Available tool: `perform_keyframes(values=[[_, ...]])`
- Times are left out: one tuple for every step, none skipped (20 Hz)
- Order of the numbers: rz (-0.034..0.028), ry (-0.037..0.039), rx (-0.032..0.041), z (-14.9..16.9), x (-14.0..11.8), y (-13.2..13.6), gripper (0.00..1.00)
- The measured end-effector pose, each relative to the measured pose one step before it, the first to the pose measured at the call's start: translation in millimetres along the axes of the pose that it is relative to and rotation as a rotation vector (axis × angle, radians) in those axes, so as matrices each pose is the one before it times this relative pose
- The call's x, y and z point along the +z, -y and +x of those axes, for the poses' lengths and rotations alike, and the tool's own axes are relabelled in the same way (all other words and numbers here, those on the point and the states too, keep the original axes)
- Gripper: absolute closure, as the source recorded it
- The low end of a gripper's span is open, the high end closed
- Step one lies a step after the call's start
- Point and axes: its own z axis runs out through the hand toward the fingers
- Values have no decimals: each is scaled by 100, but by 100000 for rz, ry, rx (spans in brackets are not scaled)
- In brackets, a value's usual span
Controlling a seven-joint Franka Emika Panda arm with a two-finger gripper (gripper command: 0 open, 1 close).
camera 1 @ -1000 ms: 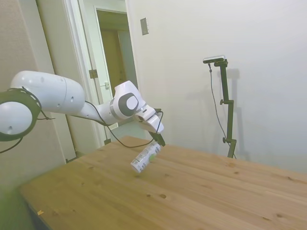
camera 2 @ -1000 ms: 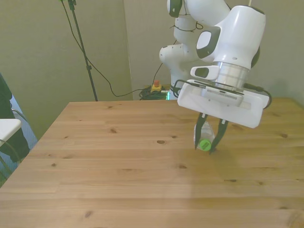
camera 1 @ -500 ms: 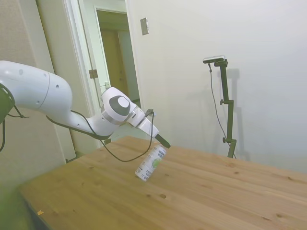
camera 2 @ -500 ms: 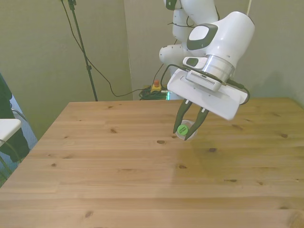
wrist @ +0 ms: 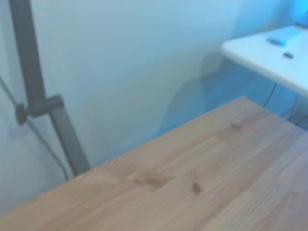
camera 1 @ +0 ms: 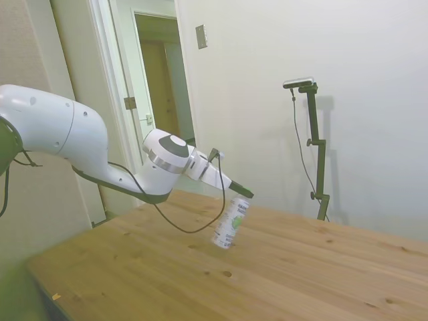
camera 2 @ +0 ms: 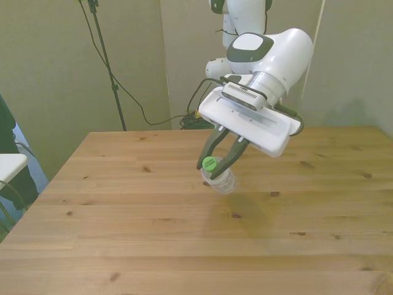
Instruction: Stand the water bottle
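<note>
We see the water bottle (camera 1: 231, 224), clear plastic with a green cap (camera 2: 210, 163) and a white label. It hangs nearly upright, cap uppermost, slightly tilted, just above the bench (camera 1: 281, 274).

No legible text anywhere. White label on the small clear plastic water bottle with green screw cap (camera 1: 231, 223) carries green marks and dark print, too small and blurred to read in the side view. Dark marks on the green cap top in the front view, unreadable. Wrist view: none.
</note>
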Motion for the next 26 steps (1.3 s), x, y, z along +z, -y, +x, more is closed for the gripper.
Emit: perform_keyframes(values=[[2006, -3960, 1639, 79, 563, -54, 100], [1436, -3837, 1572, -13, 611, -87, 100], [1438, -4278, 1746, 24, 551, -17, 100], [1207, -4002, 1737, -16, 470, 7, 100], [953, -3505, 1454, -48, 384, 18, 100], [913, -3110, 1135, -72, 282, 25, 100], [804, -2719, 783, -124, 262, -25, 100], [141, -2015, -175, -87, 255, 45, 100], [60, -1763, 434, 200, 259, 539, 100], [218, -1604, 966, 255, 324, 644, 100], [-68, -879, 266, -25, 284, 206, 100], [-436, -784, -213, -217, 356, -73, 100], [-427, -250, -311, -338, 380, -162, 100], [-251, -288, -226, -293, 342, -71, 100], [-10, -436, -110, -240, 286, 61, 100], [88, -618, -66, -173, 204, 118, 100], [224, -682, -37, -175, 192, 179, 100], [381, -519, -219, -199, 153, 147, 100], [421, -831, -328, -195, 236, 137, 100], [209, -1450, -298, -178, 356, 139, 100], [19, -1438, -158, -200, 481, 106, 100], [-68, -1270, 224, -216, 572, 174, 100], [128, -1200, 564, -130, 632, 303, 100], [366, -1190, 754, -45, 532, 426, 100], [327, -1034, 806, -120, 481, 431, 100], [364, -1037, 847, -197, 430, 451, 100]])
